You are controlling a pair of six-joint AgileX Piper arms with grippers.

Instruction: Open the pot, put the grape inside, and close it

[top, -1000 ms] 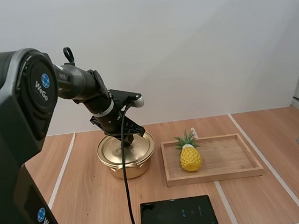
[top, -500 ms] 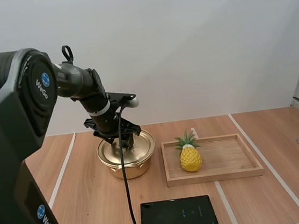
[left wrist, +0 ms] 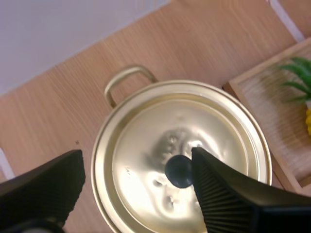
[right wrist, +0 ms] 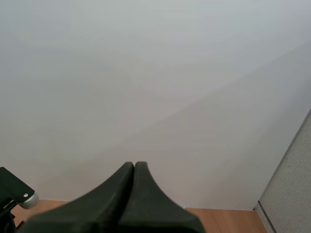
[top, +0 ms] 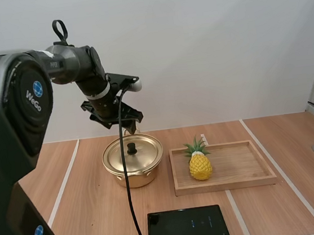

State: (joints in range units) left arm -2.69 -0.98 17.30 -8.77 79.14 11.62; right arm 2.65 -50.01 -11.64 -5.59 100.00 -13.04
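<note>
Step in hand: back away from the pot (top: 131,176), its lid just put back on. The lid is seated and nothing is grasped now.

Left gripper (left wrist: 137,160) has its fingers spread wide, hanging clear above the lid. In the wrist view the knob (left wrist: 179,171) sits close to one finger, not centred in the gap.

To do it well:
- shift sideways until the knob is mid-gap
- drop straight down, with the pads level with the knob's waist
- close fully, since the knob is small, round and probably slippery
- lift vertically so the fingers don't catch the knob and drag the lid

Pose: left arm reaches in from the left with the wrist bent down, fingers aimed at the lid from above and slightly behind.

Right gripper (right wrist: 134,167) has its fingers pressed together on nothing, pointed at the wall.

No grape seen. The only fruit is a pineapple (top: 200,166) standing in the wooden tray (top: 244,182), just beside the pot. A phone (top: 186,226) lies nearer, well apart from both.
</note>
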